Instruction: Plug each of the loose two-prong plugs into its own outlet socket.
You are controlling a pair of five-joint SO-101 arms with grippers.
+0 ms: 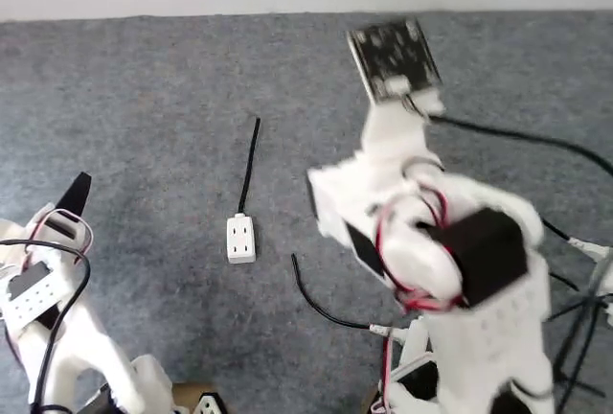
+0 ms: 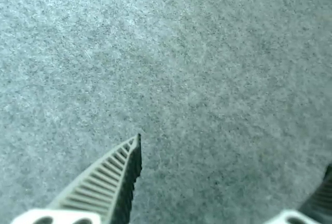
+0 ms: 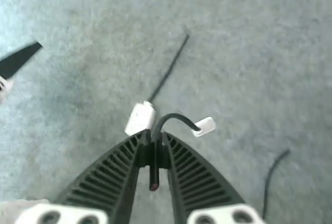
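Right arm raised high, wrist tipped down over middle of surface (image 2: 207, 53). Right gripper (image 3: 154, 137) clamped on black cord (image 3: 162, 119) just behind white two-prong plug (image 3: 204, 126); plug near outlet strip (image 1: 240, 239). Strip lies mid-surface, its own cord running toward far edge. Left arm folded low by left edge, left gripper (image 2: 233, 154) spread wide. Second black cord (image 1: 316, 304) lies by right arm's base.

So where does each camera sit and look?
High view: above, looking down on the grey felt table, white outlet block and both white arms.
Left wrist view: on its arm, facing bare felt past the open left gripper.
Right wrist view: on its arm, facing the outlet block; right gripper clamps a black cord.
High and right wrist views share the outlet block.
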